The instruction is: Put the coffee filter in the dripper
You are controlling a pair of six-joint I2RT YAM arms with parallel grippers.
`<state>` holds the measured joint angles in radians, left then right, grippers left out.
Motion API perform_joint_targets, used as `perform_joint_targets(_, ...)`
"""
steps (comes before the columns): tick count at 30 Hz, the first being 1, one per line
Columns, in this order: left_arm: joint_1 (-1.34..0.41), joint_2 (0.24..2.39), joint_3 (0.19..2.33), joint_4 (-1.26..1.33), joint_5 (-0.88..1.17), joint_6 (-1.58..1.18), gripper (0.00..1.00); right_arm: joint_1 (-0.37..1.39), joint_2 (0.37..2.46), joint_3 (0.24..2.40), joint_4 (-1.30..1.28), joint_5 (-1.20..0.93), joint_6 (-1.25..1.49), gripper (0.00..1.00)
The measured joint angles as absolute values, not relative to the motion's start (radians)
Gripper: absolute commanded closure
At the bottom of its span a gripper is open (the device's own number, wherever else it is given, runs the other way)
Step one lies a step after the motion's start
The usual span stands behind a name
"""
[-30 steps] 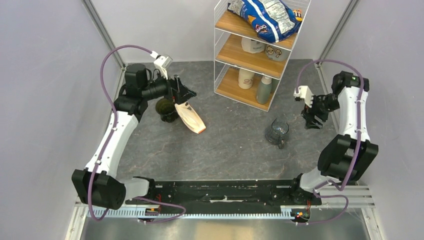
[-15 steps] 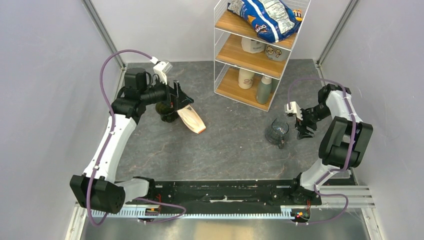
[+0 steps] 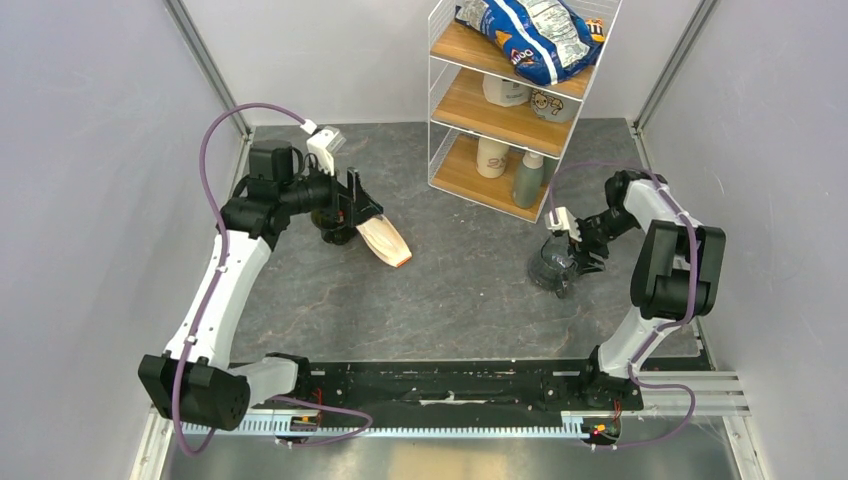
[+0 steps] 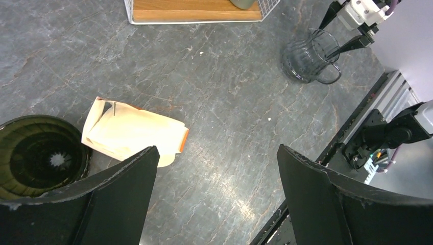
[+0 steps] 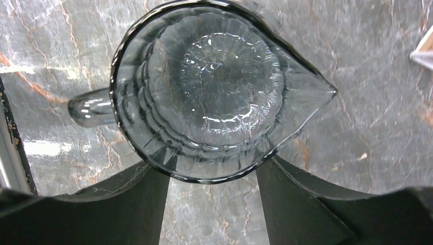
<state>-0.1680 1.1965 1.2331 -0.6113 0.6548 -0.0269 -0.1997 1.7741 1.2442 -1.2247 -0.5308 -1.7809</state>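
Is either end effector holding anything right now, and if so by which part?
Nothing is held. The left end effector is open with nothing between its fingers. The right end effector hovers open over the jug, not closed on it.

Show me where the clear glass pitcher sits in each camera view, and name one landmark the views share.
Top external: glass pitcher right of centre.
Left wrist: glass pitcher in the upper right.
Right wrist: glass pitcher fills the middle, seen from above.
Shared landmark: the grey marbled table under it.
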Motion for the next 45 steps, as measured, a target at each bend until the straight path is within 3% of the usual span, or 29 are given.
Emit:
perform_joint_targets(30, -0.079, 1.065, 1.122, -0.651, 0.545, -0.003, 0.07, 0.363, 1.979, 1.487, -1.124, -0.633, -1.607, 0.34)
perform_joint_targets(45, -0.078, 1.051, 1.097, -0.635, 0.535, 0.001, 0.07, 0.365, 1.892, 1.364, -1.069, -0.627, -1.596, 0.34)
